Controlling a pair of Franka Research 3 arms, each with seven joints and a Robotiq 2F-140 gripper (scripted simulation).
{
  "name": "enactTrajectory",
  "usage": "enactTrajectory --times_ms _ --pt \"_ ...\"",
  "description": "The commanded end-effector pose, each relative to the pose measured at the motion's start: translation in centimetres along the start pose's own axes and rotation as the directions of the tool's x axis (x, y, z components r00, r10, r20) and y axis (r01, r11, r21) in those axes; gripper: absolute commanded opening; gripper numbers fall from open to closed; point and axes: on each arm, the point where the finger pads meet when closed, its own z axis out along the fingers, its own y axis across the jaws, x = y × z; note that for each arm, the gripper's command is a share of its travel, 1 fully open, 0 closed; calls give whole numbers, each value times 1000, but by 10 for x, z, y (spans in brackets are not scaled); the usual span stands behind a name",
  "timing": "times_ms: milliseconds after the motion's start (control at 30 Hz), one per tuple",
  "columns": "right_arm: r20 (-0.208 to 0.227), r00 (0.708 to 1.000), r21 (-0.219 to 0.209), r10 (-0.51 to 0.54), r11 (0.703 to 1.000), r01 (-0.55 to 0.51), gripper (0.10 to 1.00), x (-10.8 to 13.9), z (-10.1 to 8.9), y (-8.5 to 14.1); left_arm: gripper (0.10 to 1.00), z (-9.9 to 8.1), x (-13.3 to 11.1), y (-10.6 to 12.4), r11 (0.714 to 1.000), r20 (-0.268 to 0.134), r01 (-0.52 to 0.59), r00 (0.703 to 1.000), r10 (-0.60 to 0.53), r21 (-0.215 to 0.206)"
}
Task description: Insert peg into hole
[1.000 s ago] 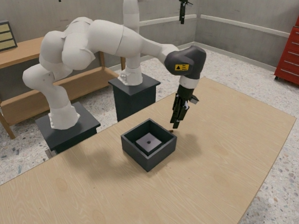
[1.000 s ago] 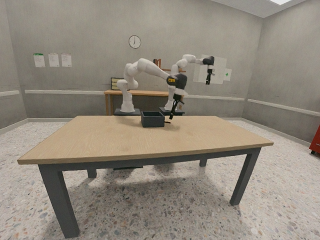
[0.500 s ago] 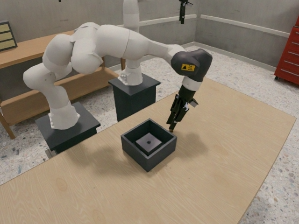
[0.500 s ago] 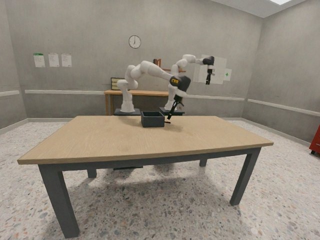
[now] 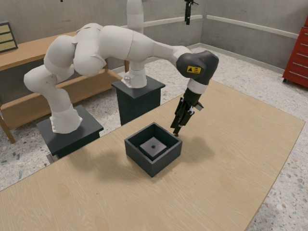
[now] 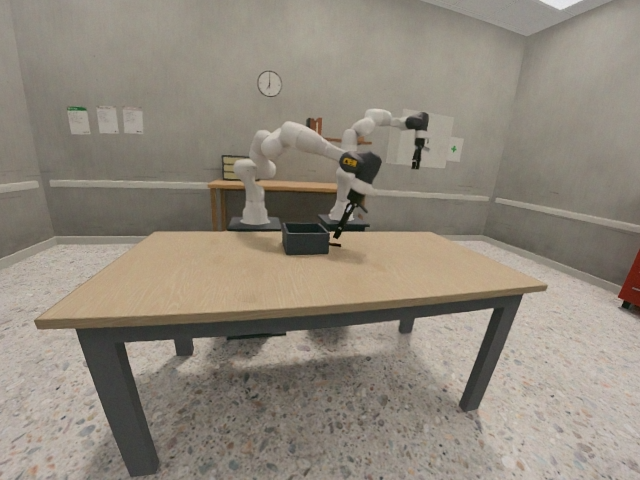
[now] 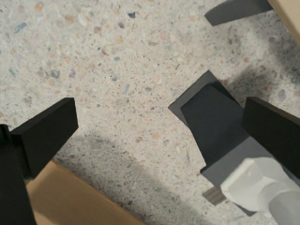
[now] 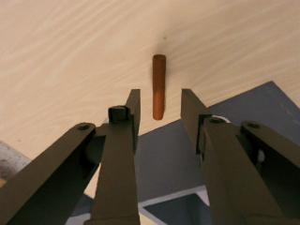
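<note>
Where the right gripper (image 5: 174, 130) (image 6: 337, 236) (image 8: 160, 102) points down: its fingers stand partly apart, released, with nothing between them.
Peg (image 5: 176, 135) (image 6: 336, 244) (image 8: 158, 87): beyond those fingertips, lying on the table (image 5: 211, 188) (image 6: 310, 279) (image 8: 70, 52); a slim, plain, reddish-brown rod with a round end.
Box (image 5: 139, 159) (image 6: 306, 242) (image 8: 169, 164): just beside the right fingertips and the peg, dark grey, square, open above.
Plate (image 5: 147, 147): inside the box, lower than the right fingertips; its small dark hole (image 5: 153, 146) has no peg in it.
Yellow label (image 5: 194, 69) (image 6: 349, 162): above the right fingers, on the arm's dark wrist; a warning triangle shows, the lettering is too small to read.
Left gripper (image 5: 187, 23) (image 6: 415, 166) (image 7: 160, 112): raised well apart from the right fingers, released and spread wide above the speckled floor (image 7: 122, 89).
Top view alone: the plate's hole, hidden from outside by the box wall.
Exterior view alone: a clock (image 6: 269, 83) and a green-cross sheet (image 6: 453, 148), far behind both grippers' fingers.
Right wrist view: the peg's whole length, mostly hidden in the top view.

- The right gripper (image 5: 175, 129) (image 6: 338, 235) (image 8: 160, 102) leans more, its fingertips closer to the box (image 5: 139, 159) (image 6: 305, 243).
- Its arm's dark wrist (image 5: 197, 59) (image 6: 366, 165) has swung farther from the box.
</note>
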Motion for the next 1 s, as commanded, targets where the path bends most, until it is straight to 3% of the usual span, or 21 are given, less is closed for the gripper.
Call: enactTrajectory --times_ms 0,300,967 --pt "4 1000 2 -5 1000 5 327 -1 0 -1 1000 -1 -1 1 1000 -3 5 1000 -5 -4" --pt "4 1000 2 -5 1000 5 327 0 4 -1 1000 -1 -1 1 1000 -3 5 1000 -5 -4" --pt "4 1000 2 -5 1000 5 327 12 37 -1 1000 -1 -1 1 1000 -3 5 1000 -5 -4"
